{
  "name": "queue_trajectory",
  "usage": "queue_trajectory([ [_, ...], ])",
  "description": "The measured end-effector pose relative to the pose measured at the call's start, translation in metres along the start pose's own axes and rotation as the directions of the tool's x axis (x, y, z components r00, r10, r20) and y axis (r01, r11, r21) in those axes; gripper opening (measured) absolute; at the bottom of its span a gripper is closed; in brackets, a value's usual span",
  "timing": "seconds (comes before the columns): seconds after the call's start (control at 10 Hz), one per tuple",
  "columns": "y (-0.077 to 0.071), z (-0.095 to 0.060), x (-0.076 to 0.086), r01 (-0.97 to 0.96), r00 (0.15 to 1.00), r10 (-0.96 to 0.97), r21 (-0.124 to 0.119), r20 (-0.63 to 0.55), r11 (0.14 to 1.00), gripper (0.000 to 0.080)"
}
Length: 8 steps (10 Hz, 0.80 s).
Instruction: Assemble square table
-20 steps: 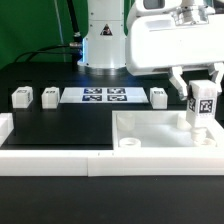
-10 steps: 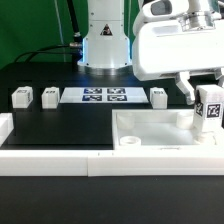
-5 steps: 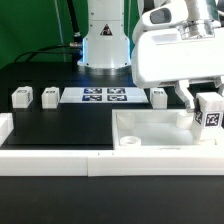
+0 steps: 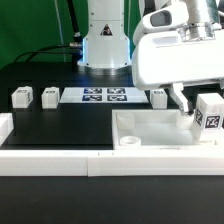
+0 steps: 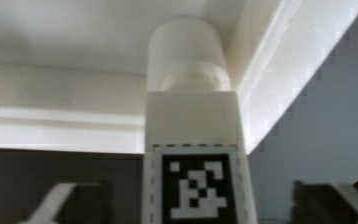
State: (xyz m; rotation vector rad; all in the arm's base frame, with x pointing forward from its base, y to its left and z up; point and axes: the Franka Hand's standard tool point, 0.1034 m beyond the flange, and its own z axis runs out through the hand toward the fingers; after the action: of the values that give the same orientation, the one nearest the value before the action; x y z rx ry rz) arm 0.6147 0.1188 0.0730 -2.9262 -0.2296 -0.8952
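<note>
The jaws are opening around a small white plastic block leg with a black-and-white square tag. It leans at the right edge of the exterior view, where the frame cuts off its far side. One dark finger shows on each side of the leg in the wrist view.

Only the wrist view shows the leg's rounded peg, which points toward a corner of the large white plastic square slab. Whether peg and slab touch cannot be told.

In the exterior view the slab lies at lower right, with a round socket at its near corner. On the black worktop stand a far-left leg, a second leg just beside it, and a third leg right of the marker board.

Two seconds ago the held leg hung upright; now it leans and sits nearer the frame's right edge.
</note>
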Motion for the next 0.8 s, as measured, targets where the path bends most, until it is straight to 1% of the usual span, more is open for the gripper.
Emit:
queue_trajectory([
  [0.1,0.0000,0.0002,-0.0004,0.000,1.000,0.000,0.000,0.001,1.000,0.0628],
  [0.2,0.0000,0.0003,-0.0005,0.000,1.000,0.000,0.000,0.001,1.000,0.0643],
  [0.6,0.0000,0.0006,-0.0009,0.000,1.000,0.000,0.000,0.002,1.000,0.0649],
  [0.7,-0.0002,0.0009,-0.0015,-0.002,1.000,0.002,0.003,0.023,1.000,0.0649],
  [0.8,0.0001,-0.0051,0.0064,-0.005,0.998,0.005,0.009,0.065,1.000,0.0649],
])
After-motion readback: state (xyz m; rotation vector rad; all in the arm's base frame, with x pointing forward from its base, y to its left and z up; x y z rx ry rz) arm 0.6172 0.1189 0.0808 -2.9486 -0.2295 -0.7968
